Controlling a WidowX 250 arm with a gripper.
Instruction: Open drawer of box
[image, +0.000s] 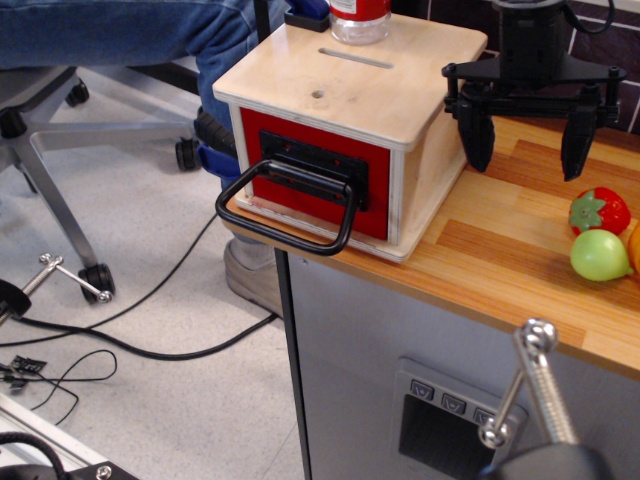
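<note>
The box (350, 85) is a pale plywood cube with a flat lid bearing a slot and a small round hole. It stands at the left corner of the wooden counter (500, 260). Its red-fronted drawer (320, 170) looks closed, flush with the box front. The drawer's black plate carries a large black loop handle (290, 205) that juts out over the counter's edge. My black gripper (527, 140) is open and empty, hanging above the counter to the right of the box, fingers pointing down.
A clear bottle with a red label (358, 18) stands on the lid's far edge. A toy strawberry (600, 210) and a green fruit (600, 255) lie at the right. A seated person's leg (120, 30) and an office chair (40, 120) are left. A metal rod (545, 385) is in the foreground.
</note>
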